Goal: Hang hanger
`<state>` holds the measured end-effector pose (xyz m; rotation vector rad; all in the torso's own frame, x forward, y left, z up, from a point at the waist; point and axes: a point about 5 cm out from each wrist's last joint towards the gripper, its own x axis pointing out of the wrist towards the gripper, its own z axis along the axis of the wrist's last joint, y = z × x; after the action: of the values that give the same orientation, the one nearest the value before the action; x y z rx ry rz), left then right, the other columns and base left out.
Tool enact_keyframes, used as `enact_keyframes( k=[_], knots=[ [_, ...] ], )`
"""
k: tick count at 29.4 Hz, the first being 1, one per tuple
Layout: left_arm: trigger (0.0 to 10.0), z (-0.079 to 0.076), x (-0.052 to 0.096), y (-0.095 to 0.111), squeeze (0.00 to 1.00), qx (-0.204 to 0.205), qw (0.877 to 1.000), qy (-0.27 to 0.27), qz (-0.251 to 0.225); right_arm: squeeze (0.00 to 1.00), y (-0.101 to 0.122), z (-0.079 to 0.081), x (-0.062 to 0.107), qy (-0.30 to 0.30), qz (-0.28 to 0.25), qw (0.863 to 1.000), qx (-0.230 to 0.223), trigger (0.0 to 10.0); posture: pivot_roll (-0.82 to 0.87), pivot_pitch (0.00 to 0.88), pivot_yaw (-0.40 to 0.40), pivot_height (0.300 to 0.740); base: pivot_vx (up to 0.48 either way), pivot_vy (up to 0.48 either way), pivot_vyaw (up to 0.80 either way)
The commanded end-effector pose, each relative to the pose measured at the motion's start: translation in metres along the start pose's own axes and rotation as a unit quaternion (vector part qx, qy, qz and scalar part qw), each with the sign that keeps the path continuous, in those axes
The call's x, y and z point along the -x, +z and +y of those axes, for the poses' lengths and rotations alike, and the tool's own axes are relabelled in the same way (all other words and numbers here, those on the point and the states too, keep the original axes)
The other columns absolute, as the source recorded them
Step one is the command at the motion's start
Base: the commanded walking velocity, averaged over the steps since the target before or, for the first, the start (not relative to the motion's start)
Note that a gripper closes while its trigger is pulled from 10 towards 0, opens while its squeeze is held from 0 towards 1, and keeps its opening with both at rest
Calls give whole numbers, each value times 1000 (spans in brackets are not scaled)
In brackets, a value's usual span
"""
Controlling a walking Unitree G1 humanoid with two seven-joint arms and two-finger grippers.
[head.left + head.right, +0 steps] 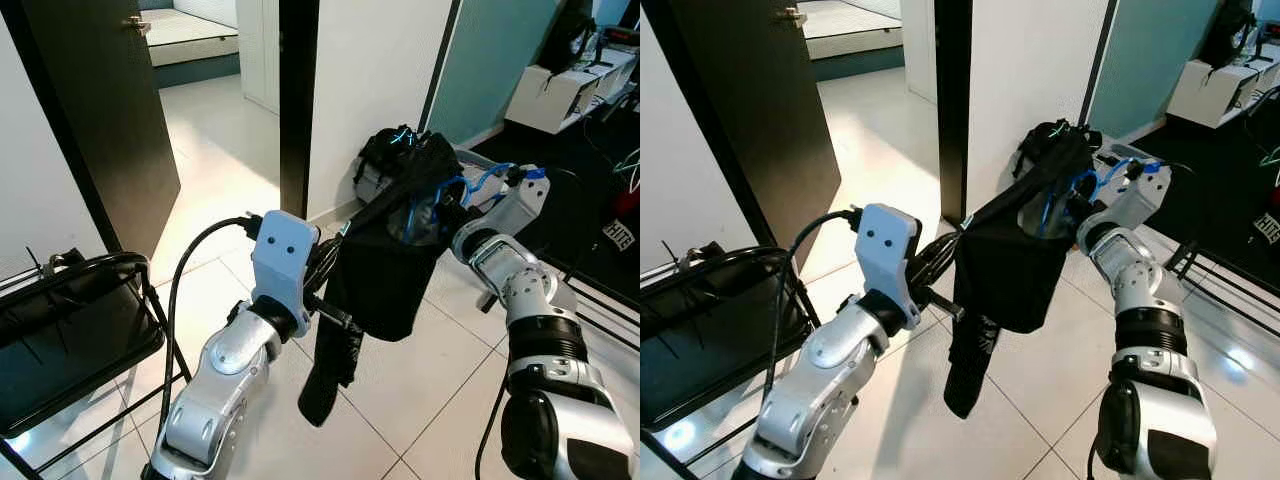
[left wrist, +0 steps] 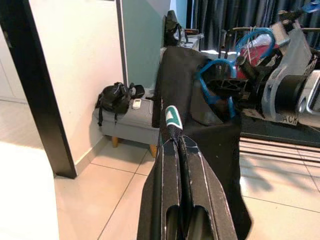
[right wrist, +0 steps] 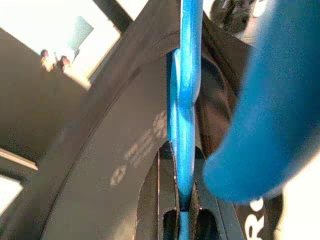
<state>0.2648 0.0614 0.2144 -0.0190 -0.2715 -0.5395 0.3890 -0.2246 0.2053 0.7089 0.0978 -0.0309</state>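
Between your arms, above the floor at twelve o'clock, your right tool (image 1: 1080, 207) is clamped on the stiff, slippery blue hanger (image 1: 432, 200) and your left tool (image 2: 172, 137) pinches the soft black garment's (image 1: 385, 265) edge, so grip the hanger's frame.

Glossy tiled floor (image 1: 225, 150), white wall (image 1: 365, 80), perhaps a grey ottoman (image 2: 132, 122).

I have the garment (image 1: 385, 265) hanging between my two arms, the hanger (image 1: 430, 205) inside it toward my right. A folding chair (image 1: 70, 335) stands on the floor at my left, a backpack (image 1: 385, 150) behind the garment, against the wall.
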Motion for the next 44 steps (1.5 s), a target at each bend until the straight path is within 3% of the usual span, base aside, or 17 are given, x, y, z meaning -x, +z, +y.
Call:
enact_keyframes(
  k=[1,7,12,13,15,16,19,20,25,27,37,38,39,40,42,43,44],
  knots=[
    [0,-2,2,2,0,-7,1000,-11,-5,0,1,15,-2,20,-8,999,-30,10000,5,30,-62,740,0,0,0],
    [0,-11,0,3,0,-4,999,-34,-9,0,-8,28,-3,40,6,998,-44,10000,-2,26,-61,740,0,0,0],
    [0,-48,4,5,0,60,988,-142,-21,0,-12,34,-8,29,2,998,-55,10000,-2,32,-64,740,0,0,0],
    [4627,-59,7,5,0,72,982,-176,-19,0,-15,35,-9,28,7,999,-45,10000,-3,35,-65,740,0,0,0],
    [4627,-59,7,5,0,72,982,-176,-19,0,-15,35,-9,28,7,999,-45,10000,-3,35,-65,740,0,0,0],
    [10000,-68,10,6,0,84,975,-206,-17,0,-21,37,-10,29,20,999,-8,10000,-3,35,-68,740,0,0,0],
    [10000,-75,12,6,0,94,968,-231,-14,0,-28,38,-8,50,40,997,51,10000,-5,37,-67,740,0,0,0],
    [10000,-79,14,4,1000,102,963,-248,-10,0,-36,38,-5,78,68,988,115,10000,-5,37,-67,740,0,0,0],
    [10000,-80,17,3,1000,110,959,-262,-6,0,-41,36,-2,99,89,978,163,10000,-5,37,-67,740,0,0,0],
    [10000,-78,24,3,1000,110,951,-288,7,0,-34,23,7,139,128,947,259,10000,-6,43,-64,740,0,0,0],
    [10000,-71,35,5,1000,96,937,-334,24,0,-12,8,15,173,143,916,334,10000,-8,43,-62,740,0,0,0],
    [10000,-66,35,7,1000,86,938,-335,25,0,-4,4,21,204,151,896,365,10000,-8,43,-62,740,0,0,0],
    [10000,-66,35,7,1000,86,938,-335,25,0,-4,4,21,204,151,896,365,10000,-8,43,-62,740,0,0,0],
    [10000,-44,30,11,1000,57,951,-304,18,0,6,-13,48,304,215,814,446,10000,-9,42,-56,740,0,0,0],
    [10000,-44,30,11,1000,57,951,-304,18,0,6,-13,48,304,215,814,446,10000,-9,42,-56,740,0,0,0],
    [10000,-29,26,14,1000,44,959,-278,13,0,9,-26,65,344,269,760,482,10000,-12,43,-55,740,0,0,0],
    [10000,-29,26,14,1000,44,959,-278,13,0,9,-26,65,344,269,760,482,10000,-12,43,-55,740,0,0,0]
  ],
)
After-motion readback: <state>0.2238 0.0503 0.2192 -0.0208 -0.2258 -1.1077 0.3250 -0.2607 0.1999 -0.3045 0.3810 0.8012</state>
